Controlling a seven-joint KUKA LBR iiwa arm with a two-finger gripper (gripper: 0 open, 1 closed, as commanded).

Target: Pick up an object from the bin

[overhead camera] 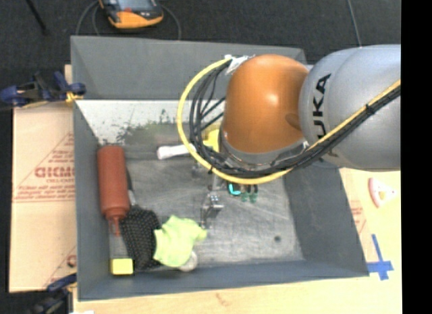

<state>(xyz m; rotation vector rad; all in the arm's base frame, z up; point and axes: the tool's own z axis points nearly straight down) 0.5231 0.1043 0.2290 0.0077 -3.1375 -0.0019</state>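
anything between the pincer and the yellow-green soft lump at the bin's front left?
Nothing visible. The pincer hangs just right of the yellow-green lump, bare bin floor between them; the black mesh lies on the lump's far side.

The grey metal bin has a pale back wall speckled with dark flecks. At nine o'clock lies a rust-red plastic cylinder bottle; toward seven o'clock, a black mesh fabric pouch, a lime-green soft cloth and a small yellow block. The arm's glossy orange dome cover is ringed by yellow and black cables.
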